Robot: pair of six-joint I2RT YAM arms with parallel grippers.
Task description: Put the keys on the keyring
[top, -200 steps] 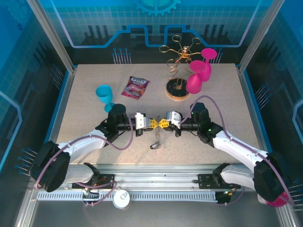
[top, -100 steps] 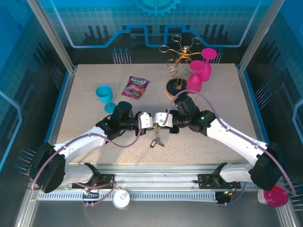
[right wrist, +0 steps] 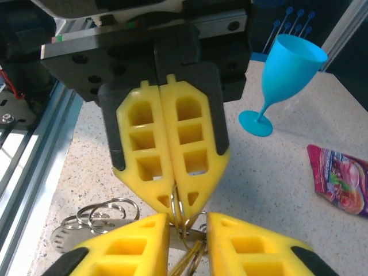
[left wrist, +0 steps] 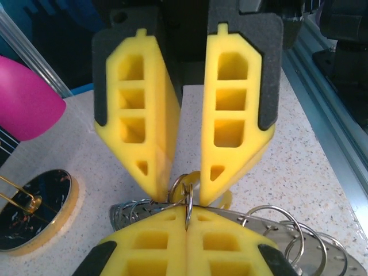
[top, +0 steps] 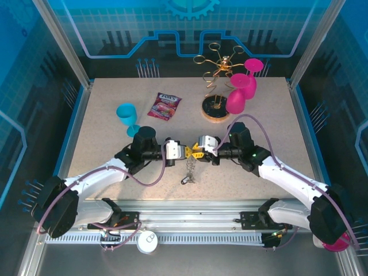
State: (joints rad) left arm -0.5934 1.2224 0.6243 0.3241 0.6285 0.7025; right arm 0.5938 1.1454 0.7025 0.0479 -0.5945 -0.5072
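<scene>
Whereas shut before, right gripper (top: 196,153) now parted beside keyring (right wrist: 177,215)

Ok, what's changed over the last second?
Both grippers shifted toward each other half a second ago, then came back to about where they started. The right gripper looked closed before, as far as the top view tells. Its jaws now stand apart on either side of the ring. The left gripper stays shut on that ring. The keys hanging below and everything else stayed put.
</scene>
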